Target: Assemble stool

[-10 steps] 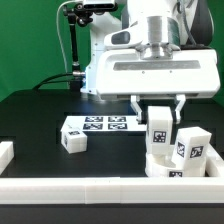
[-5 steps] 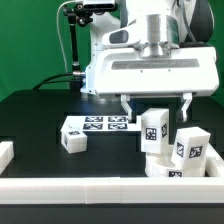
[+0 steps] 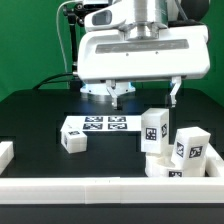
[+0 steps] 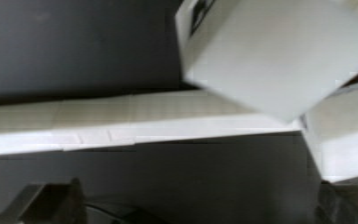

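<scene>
- The black table is edged in front by a long white border rail, judged to be there so that parts are kept from sliding off.
- The seat is laid flat at the exterior view's right, just behind that rail, so that legs can be set into it from above.
- A first leg and a second leg are on the seat, side by side, the first upright and the second tilted; how firmly they are seated cannot be told.
- A loose leg is left on the table beside the marker board, presumably kept within reach for later fitting.
- The gripper is held above the first leg with its jaws spread wide; nothing is gripped or touched.
</scene>
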Motion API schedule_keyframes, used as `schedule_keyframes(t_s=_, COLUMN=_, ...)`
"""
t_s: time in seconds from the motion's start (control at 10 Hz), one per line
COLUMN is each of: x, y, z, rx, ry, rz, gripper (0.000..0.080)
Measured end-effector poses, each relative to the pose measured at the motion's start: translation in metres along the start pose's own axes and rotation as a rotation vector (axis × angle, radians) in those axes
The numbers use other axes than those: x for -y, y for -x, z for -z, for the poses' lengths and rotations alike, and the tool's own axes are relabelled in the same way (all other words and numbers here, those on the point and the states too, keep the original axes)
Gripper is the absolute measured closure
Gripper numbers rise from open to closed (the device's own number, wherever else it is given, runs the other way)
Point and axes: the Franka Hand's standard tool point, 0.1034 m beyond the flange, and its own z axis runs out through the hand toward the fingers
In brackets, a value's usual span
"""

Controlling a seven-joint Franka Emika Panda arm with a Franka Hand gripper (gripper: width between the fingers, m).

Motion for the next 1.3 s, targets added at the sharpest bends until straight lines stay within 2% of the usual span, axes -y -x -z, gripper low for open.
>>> schedule_keyframes(t_s=0.5, x=0.003, y=0.006, z=-0.003, rx=0.04, ry=-0.005, rz=-0.02, gripper=0.015)
schedule_keyframes(t_s=0.6, x=0.002, y=0.007, z=-0.002, rx=0.1, ry=-0.007, rz=-0.088, gripper=0.015)
schedule_keyframes(t_s=0.7, x=0.005, y=0.011, z=-0.001, rx=0.231, ry=-0.009, rz=-0.158, gripper=0.015)
schedule_keyframes(t_s=1.0, x=-0.001, y=0.017, z=0.002, rx=0.516, ry=-0.013, rz=-0.214, gripper=0.015)
schedule_keyframes(t_s=1.2, x=-0.004, y=0.02, z=0.002, rx=0.644, ry=-0.014, rz=-0.224, gripper=0.015)
schedule_keyframes(t_s=1.3, x=-0.003, y=0.017, z=-0.002, rx=0.634, ry=-0.007, rz=-0.24, gripper=0.015)
